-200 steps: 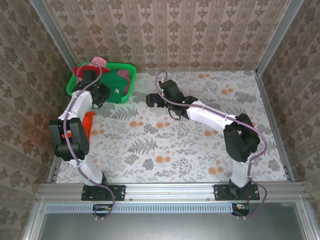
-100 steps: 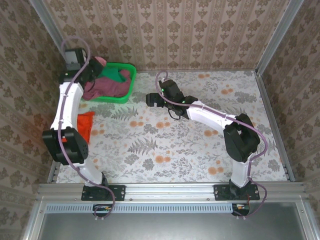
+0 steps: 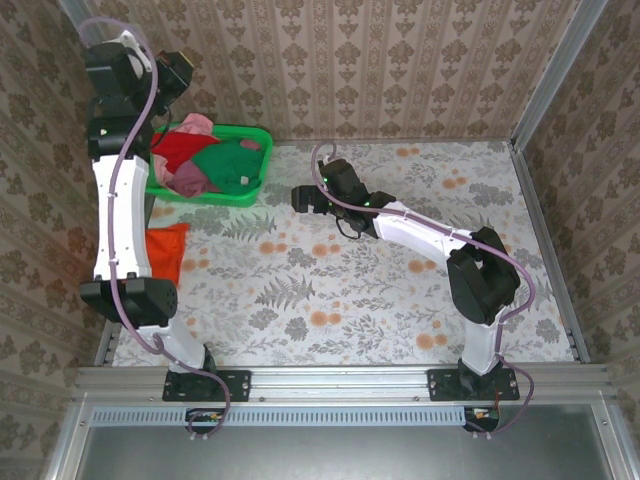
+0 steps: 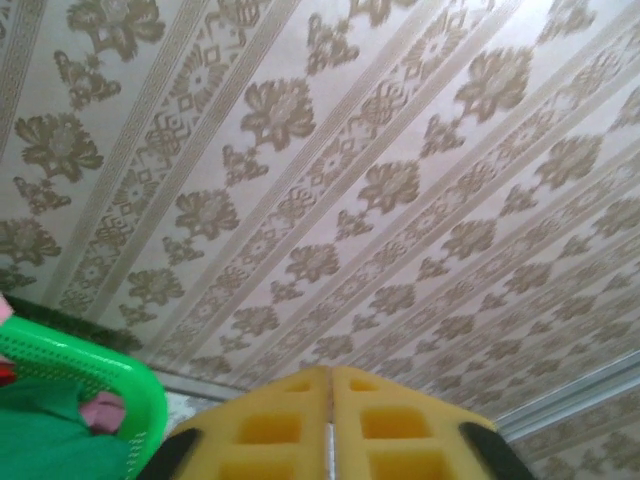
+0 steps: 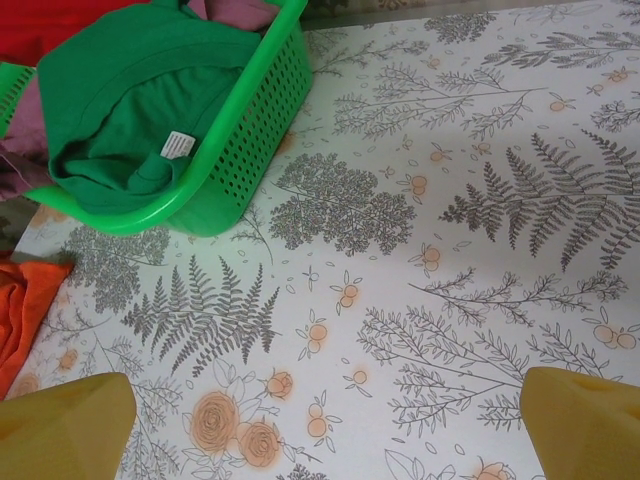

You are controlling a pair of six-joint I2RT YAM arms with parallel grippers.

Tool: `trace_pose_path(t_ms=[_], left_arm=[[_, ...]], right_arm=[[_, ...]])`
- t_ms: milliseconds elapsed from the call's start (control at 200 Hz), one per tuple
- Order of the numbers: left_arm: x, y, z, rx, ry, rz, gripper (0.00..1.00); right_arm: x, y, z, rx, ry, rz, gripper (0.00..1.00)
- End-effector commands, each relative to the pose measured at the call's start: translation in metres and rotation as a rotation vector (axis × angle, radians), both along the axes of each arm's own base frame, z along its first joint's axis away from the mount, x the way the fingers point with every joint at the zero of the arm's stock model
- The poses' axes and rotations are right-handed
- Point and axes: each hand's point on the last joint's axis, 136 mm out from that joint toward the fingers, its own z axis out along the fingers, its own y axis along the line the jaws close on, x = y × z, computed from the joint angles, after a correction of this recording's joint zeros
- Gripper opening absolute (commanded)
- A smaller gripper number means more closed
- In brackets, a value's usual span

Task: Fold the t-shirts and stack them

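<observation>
Most t-shirts [image 3: 215,165] lie heaped in the green basket [image 3: 225,198] at the counter's [image 3: 400,300] far left corner, waiting to be drawn out; an orange-red t-shirt [image 3: 165,250] lies apart (likely the stack's spot). The left tool [image 4: 330,420] hangs high near the basket, pads seemingly pressed together on nothing. The right tool [image 3: 303,197] hovers splayed and empty just beside the basket, ready to help

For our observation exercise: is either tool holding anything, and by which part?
Nothing is held: the left tool is shut and empty, the right tool open and empty.
</observation>
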Motion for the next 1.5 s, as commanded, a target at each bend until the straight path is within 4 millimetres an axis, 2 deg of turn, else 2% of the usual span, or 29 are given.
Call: trace_pose_path(t_ms=[0, 55, 200, 415, 505, 660, 775, 905, 1045, 1115, 1195, 1275, 1385, 1495], left_arm=[[0.018, 0.012, -0.084, 0.062, 0.231, 0.067, 0.56], [0.022, 0.018, -0.123, 0.081, 0.325, 0.094, 0.68], [0.032, 0.029, -0.204, 0.171, 0.542, 0.124, 0.75], [0.042, 0.022, -0.285, 0.239, 0.741, 0.092, 0.80], [0.041, 0.016, -0.308, 0.240, 0.805, 0.084, 0.81], [0.036, 0.010, -0.335, 0.241, 0.885, 0.096, 0.81], [0.033, 0.010, -0.346, 0.245, 0.918, 0.105, 0.80], [0.033, 0.009, -0.354, 0.222, 0.930, 0.106, 0.69], [0.032, 0.005, -0.358, 0.206, 0.944, 0.103, 0.63], [0.028, 0.010, -0.366, 0.222, 0.977, 0.127, 0.64], [0.015, 0.025, -0.375, 0.263, 1.058, 0.208, 0.69], [0.007, 0.032, -0.379, 0.294, 1.103, 0.227, 0.69], [0.003, 0.036, -0.386, 0.303, 1.125, 0.236, 0.57], [0.004, 0.037, -0.387, 0.277, 1.129, 0.233, 0.32]], right_arm=[[0.001, 0.002, 0.004, 0.037, -0.006, -0.007, 1.00], [0.001, 0.001, 0.004, 0.037, -0.007, -0.008, 1.00], [0.001, 0.002, 0.000, 0.032, 0.004, -0.007, 1.00], [0.001, 0.000, -0.003, 0.023, 0.012, -0.012, 1.00], [0.002, -0.001, -0.004, 0.019, 0.015, -0.013, 1.00], [0.004, -0.001, -0.004, 0.018, 0.019, -0.010, 1.00], [0.004, -0.002, -0.006, 0.016, 0.024, -0.010, 1.00], [0.003, -0.004, -0.009, 0.015, 0.029, -0.014, 1.00], [0.001, -0.008, -0.011, 0.016, 0.030, -0.019, 1.00], [0.001, -0.009, -0.011, 0.018, 0.030, -0.023, 1.00], [0.001, -0.011, -0.011, 0.020, 0.027, -0.028, 1.00], [0.002, -0.012, -0.013, 0.019, 0.028, -0.031, 1.00], [0.003, -0.014, -0.014, 0.026, 0.029, -0.037, 1.00], [0.004, -0.013, -0.015, 0.031, 0.031, -0.038, 1.00]])
